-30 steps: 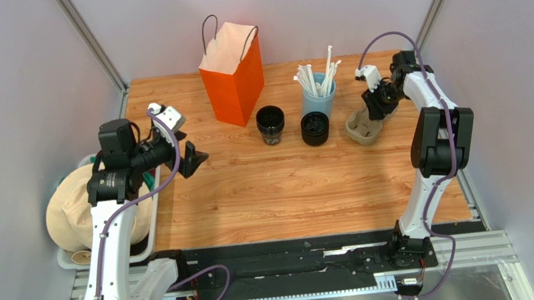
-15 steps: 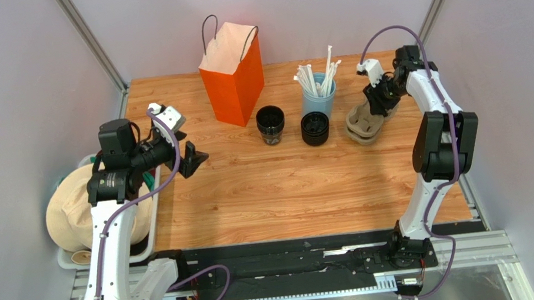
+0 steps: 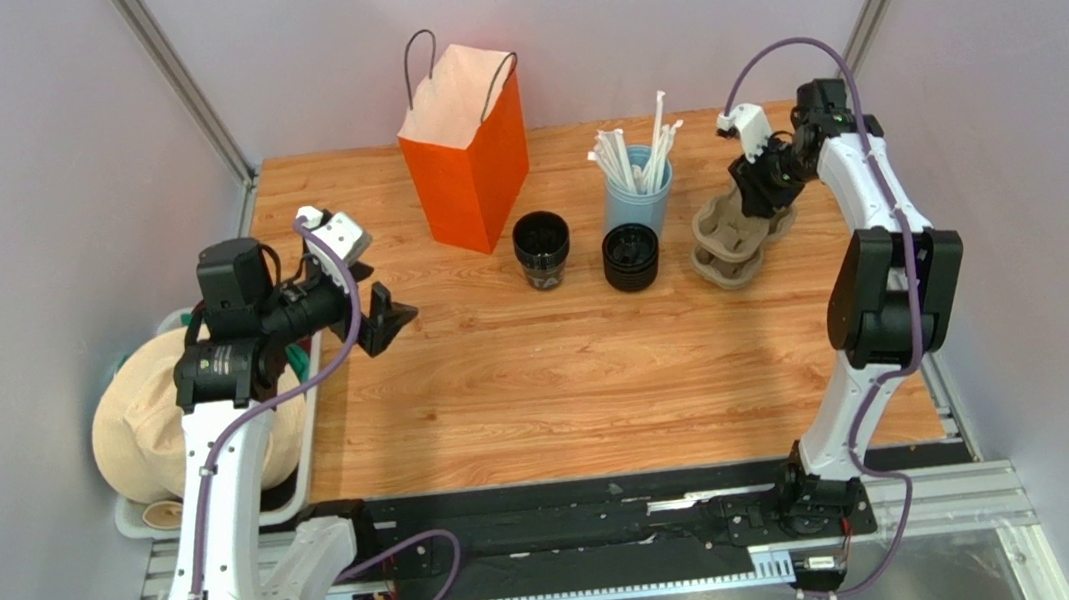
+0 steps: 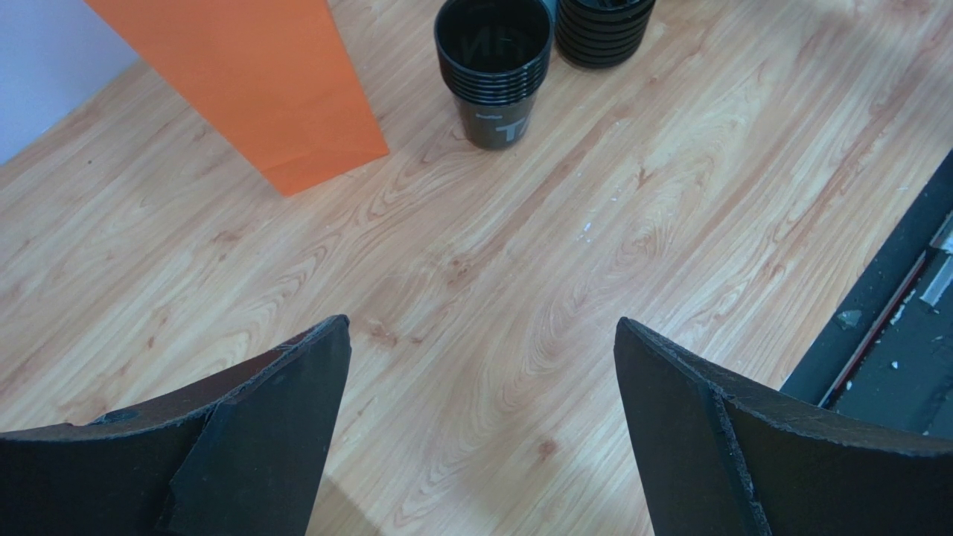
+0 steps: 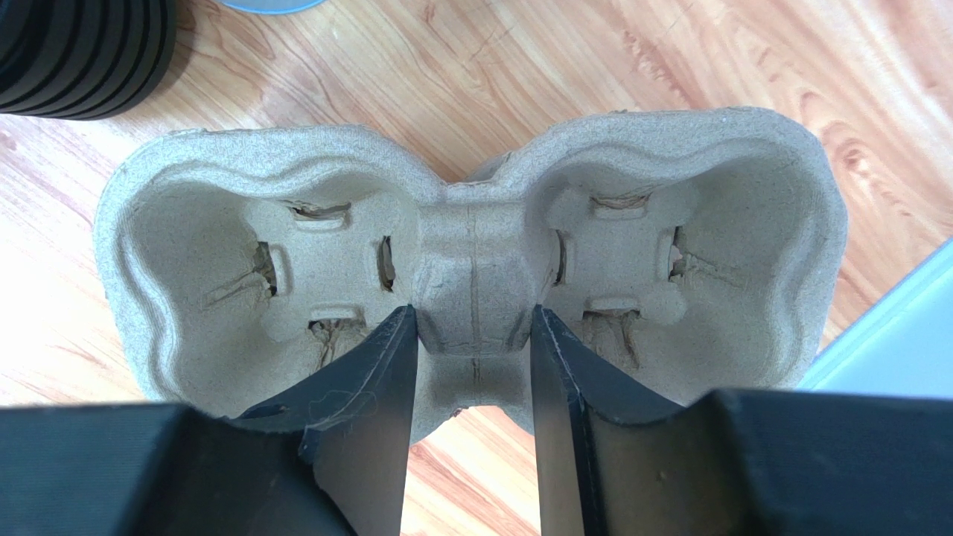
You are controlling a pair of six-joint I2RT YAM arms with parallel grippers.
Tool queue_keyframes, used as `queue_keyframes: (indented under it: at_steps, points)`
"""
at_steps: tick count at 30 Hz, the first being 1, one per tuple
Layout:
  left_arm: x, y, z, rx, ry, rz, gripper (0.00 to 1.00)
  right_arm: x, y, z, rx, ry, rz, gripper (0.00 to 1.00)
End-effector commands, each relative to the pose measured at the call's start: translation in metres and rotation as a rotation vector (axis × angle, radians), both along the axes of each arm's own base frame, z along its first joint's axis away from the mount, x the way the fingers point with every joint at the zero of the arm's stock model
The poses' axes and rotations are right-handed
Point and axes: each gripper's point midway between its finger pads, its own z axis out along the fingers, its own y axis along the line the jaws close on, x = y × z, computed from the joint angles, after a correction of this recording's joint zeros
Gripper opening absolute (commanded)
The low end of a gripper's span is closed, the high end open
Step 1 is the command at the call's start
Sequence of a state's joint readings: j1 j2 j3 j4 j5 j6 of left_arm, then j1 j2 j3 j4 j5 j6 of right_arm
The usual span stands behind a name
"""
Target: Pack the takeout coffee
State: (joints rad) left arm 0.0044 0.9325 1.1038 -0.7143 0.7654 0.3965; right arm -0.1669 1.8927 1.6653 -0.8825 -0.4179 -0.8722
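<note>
Wooden table (image 3: 579,371), round black coffee cup (image 3: 543,249), ribbed rim, upright

Bright even light, soft shadows.

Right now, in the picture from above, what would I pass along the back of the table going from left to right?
orange paper bag → black cups → blue cup of straws → cardboard cup tray
</note>
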Motion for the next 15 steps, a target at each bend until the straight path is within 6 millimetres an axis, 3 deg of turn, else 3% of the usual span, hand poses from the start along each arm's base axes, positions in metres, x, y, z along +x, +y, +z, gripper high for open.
queue_keyframes:
  at_steps: [1, 8, 11, 15]
  points:
    - [-0.002, -0.003, 0.009, 0.001, -0.047, -0.027, 0.97, 0.001, -0.002, -0.009, 0.008, 0.02, -0.013, 0.38]
    - [-0.001, -0.002, 0.009, 0.003, -0.049, -0.024, 0.97, -0.001, -0.003, -0.021, 0.002, 0.045, -0.014, 0.43]
    - [-0.001, -0.003, 0.008, 0.002, -0.046, -0.025, 0.97, -0.002, -0.003, -0.024, 0.004, 0.052, -0.016, 0.5]
    - [-0.001, -0.002, 0.008, 0.003, -0.047, -0.024, 0.97, -0.002, -0.004, -0.025, 0.002, 0.052, -0.016, 0.5]
